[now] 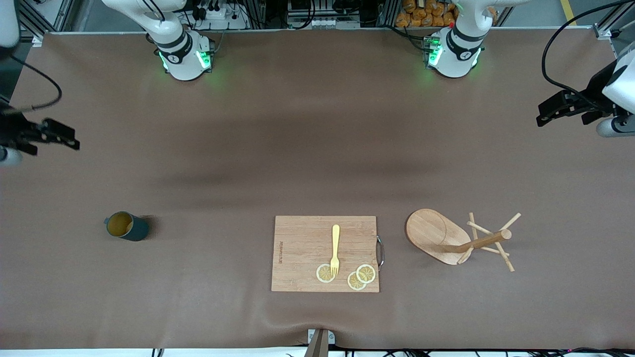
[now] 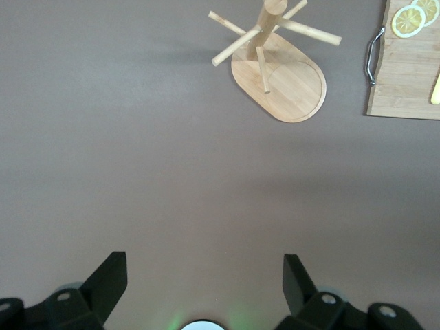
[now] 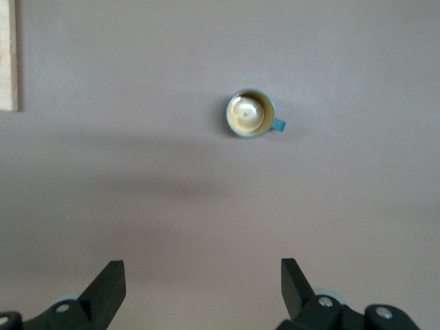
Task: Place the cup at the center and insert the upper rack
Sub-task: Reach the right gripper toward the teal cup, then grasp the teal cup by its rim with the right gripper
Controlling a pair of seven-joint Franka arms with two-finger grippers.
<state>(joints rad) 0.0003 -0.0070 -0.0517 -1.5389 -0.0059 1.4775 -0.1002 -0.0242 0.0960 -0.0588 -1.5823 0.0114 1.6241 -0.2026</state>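
Standing upright, cup (image 3: 251, 113) (handle sideways), well apart from spread right end effector (image 3: 203, 289)

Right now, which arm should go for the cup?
Right. The cup stands upright toward the right arm's end of the table, and the right gripper hangs with jaws open, cup in its view. The left gripper is above the table near the upper rack.

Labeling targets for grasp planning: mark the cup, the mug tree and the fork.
cup (image 1: 120, 225), front view, on its yellowish inside.
mug tree (image 1: 432, 233), front view, on its oval base.
fork (image 1: 336, 243), front view, on its handle.
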